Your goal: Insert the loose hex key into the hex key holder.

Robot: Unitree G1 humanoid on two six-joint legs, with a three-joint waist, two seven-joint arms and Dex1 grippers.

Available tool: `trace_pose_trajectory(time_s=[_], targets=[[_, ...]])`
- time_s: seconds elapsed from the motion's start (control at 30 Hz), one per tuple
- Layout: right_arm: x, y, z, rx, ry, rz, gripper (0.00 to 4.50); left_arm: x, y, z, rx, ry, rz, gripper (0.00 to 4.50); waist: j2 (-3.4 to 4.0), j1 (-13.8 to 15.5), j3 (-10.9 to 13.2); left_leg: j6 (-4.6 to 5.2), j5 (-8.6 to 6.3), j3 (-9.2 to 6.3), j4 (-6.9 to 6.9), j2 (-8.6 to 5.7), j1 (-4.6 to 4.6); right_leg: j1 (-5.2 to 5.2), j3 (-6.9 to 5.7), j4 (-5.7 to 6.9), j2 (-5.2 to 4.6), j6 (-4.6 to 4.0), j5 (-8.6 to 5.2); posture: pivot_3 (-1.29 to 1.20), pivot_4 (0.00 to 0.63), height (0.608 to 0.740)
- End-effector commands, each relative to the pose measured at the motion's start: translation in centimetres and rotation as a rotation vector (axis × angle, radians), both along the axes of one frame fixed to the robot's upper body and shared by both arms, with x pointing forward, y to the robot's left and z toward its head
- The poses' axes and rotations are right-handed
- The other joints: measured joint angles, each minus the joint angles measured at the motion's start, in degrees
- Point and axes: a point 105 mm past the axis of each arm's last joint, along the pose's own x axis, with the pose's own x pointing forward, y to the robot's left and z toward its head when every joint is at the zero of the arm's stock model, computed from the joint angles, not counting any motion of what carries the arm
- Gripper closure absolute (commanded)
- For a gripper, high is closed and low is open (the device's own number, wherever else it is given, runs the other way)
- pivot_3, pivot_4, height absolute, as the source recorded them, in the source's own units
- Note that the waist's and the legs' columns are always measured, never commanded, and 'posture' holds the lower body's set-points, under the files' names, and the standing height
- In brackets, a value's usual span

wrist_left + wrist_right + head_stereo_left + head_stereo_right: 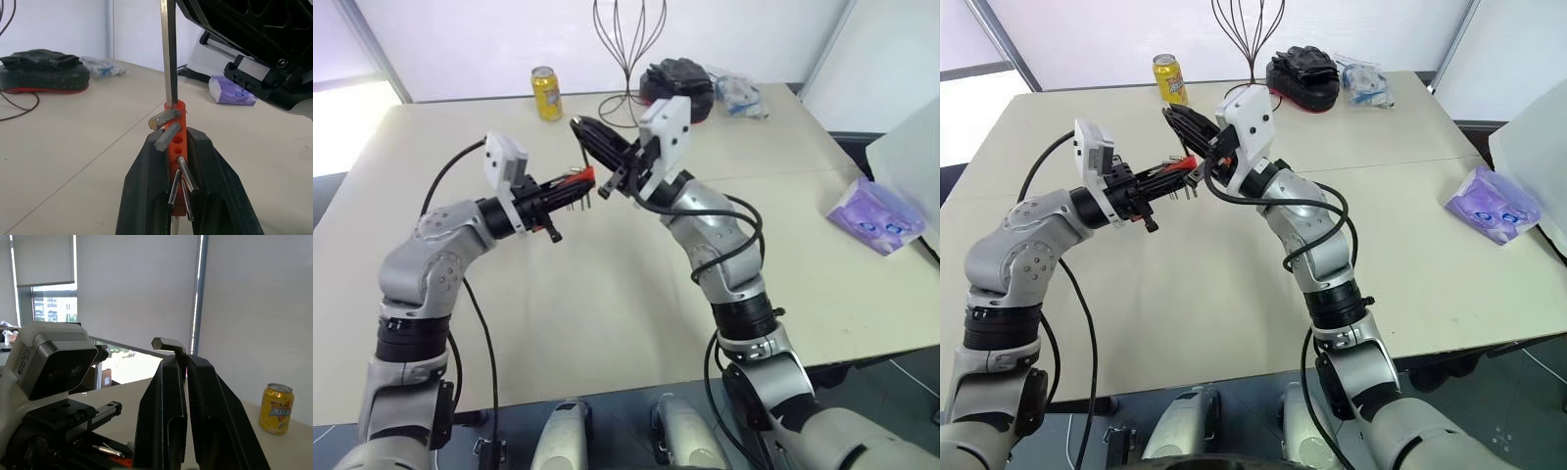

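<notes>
Two grippers: both raised above the table (607,323), meeting tip to tip over its middle.
Loose hex key (168,54): a thin grey rod running straight up from the top hole of the hex key holder (177,128); its short bent end (166,343) sticks out sideways past the right gripper's fingertips.
Hex key holder: small red-orange block, pinched between the black fingers (142,196) of the left gripper (570,188), with several short grey keys (165,128) jutting from its side holes.
Left gripper: clenched on the holder, pointing toward the right arm.
Right gripper (592,137): clamped on the loose key's long shaft, fingers slanting up and toward the left arm.
Yellow can (546,93): upright at the table's far edge.
Black pouch (1304,76): far side of the table, beside a wire stand (628,39).
Purple packet (877,215): near the table's right edge.
</notes>
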Motion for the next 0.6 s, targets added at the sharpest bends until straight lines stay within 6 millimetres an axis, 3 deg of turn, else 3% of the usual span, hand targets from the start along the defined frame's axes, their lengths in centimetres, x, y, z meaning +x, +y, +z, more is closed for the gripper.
trace_pose_trajectory(time_s=[0.03,0.6], targets=[[-0.59,-0.23,1.27,0.026,-0.055,0.002,4.47,-0.36,0.36,2.16,-0.026,-0.075,0.004,4.5,0.0,0.0,0.0,0.0,0.0,0.0,0.0,0.0,0.0,0.0,0.0,0.0,0.0,0.0,0.0,0.0,0.15,0.74],[-0.72,0.07,0.79,0.012,-0.049,0.01,4.47,-0.32,0.24,2.71,-0.048,-0.085,0.006,4.5,-0.01,0.0,0.01,0.0,0.0,0.0,-0.01,0.0,0.0,0.0,0.0,-0.01,0.0,0.0,0.0,0.0,0.15,0.74]])
